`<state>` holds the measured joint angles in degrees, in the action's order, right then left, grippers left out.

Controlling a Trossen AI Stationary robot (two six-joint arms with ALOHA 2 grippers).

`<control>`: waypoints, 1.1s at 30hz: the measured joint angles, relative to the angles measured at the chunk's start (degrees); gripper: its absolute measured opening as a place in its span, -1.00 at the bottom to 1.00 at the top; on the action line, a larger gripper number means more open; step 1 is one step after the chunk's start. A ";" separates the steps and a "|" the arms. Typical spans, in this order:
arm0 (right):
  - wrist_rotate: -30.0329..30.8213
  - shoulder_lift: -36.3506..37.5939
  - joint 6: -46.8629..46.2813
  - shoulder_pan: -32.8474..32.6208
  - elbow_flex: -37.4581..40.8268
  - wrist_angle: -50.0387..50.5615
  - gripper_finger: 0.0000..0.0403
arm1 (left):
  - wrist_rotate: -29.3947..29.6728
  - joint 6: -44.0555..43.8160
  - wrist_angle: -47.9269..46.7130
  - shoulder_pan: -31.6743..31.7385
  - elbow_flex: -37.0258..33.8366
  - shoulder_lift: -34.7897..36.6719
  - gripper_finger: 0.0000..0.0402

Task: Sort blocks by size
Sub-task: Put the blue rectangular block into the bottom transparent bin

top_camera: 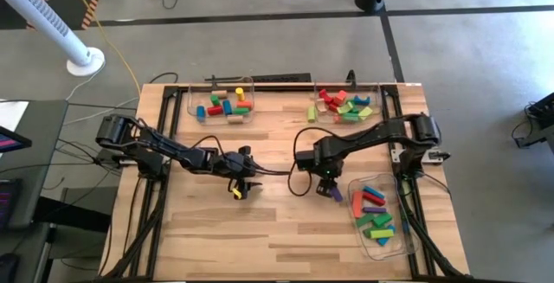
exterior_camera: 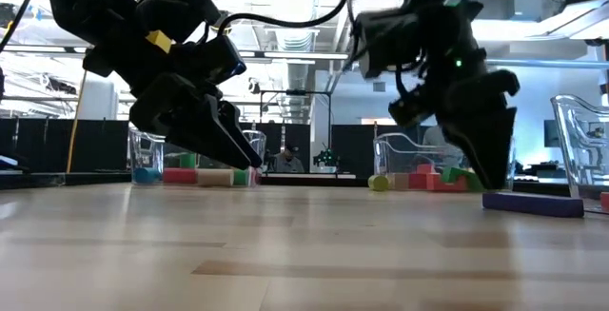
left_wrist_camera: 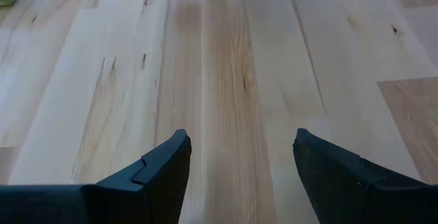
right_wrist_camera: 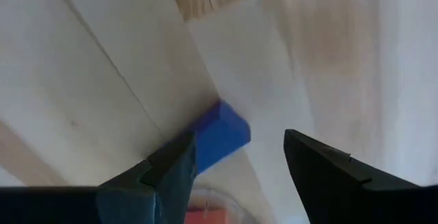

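Note:
One purple-blue block (top_camera: 334, 194) (exterior_camera: 533, 203) lies flat on the table beside the near-right tray. My right gripper (top_camera: 325, 185) (right_wrist_camera: 239, 157) stands open just above it and points steeply down. In the right wrist view the block (right_wrist_camera: 223, 135) shows partly behind one finger and partly in the gap. Whether that finger touches it, I cannot tell. My left gripper (top_camera: 245, 183) (left_wrist_camera: 241, 159) is open over bare wood at the table's middle, slanting down, with nothing between its fingers.
Three clear trays hold coloured blocks: one at the far left (top_camera: 192, 108), one at the far right (top_camera: 377, 101), one at the near right (top_camera: 355, 203). Bare wooden table (top_camera: 260, 231) stretches across the middle and near side. Black frame rails (top_camera: 156, 222) run along both sides.

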<state>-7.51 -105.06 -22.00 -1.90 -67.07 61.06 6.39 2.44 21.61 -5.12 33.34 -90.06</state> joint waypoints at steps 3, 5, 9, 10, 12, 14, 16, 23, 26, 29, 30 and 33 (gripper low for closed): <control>-2.16 -0.37 0.13 1.36 1.36 -0.62 0.27 | 0.01 -0.06 -0.02 -0.31 0.00 0.00 0.23; -3.68 -0.24 0.13 2.30 2.19 -1.70 0.27 | -0.02 -0.07 -0.02 -0.56 0.00 0.00 0.23; -4.56 -0.21 -0.04 2.75 2.73 -2.36 0.27 | -0.01 0.06 -0.07 -0.93 0.00 0.00 0.23; -4.65 -0.21 -0.05 2.59 2.74 -2.88 0.27 | -0.01 0.06 -0.07 -0.93 0.00 0.00 0.23; -5.19 -0.21 -0.36 2.07 2.74 -4.50 0.27 | 0.00 0.07 -0.11 -0.93 0.00 0.00 0.23; -5.72 -0.21 -0.38 1.43 2.80 -6.66 0.27 | 0.00 0.14 -0.11 -0.93 0.00 0.00 0.23; -5.72 -0.28 -0.39 0.84 2.80 -8.72 0.27 | 0.02 0.28 -0.09 -0.93 0.00 0.00 0.23; -5.89 -0.26 -0.48 -0.40 2.80 -10.95 0.27 | 0.02 0.13 -0.09 -0.93 0.00 0.00 0.23; -5.49 -0.12 -0.64 -0.36 2.80 -9.08 0.27 | 0.02 0.13 -0.03 -0.93 0.00 0.00 0.23; -4.07 0.24 -1.55 -0.36 2.80 -8.17 0.27 | 0.04 0.12 -0.02 -0.93 0.00 0.00 0.23; -3.90 0.38 -1.58 -0.36 2.80 -7.69 0.27 | 0.04 0.13 -0.02 -0.93 0.00 0.00 0.23; -3.63 0.55 -2.43 -0.32 2.80 -6.71 0.27 | 0.05 0.10 -0.02 -0.93 0.00 0.00 0.23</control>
<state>-11.15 -104.51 -24.43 -2.22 -64.27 54.35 6.44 2.55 21.58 -6.04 33.34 -90.06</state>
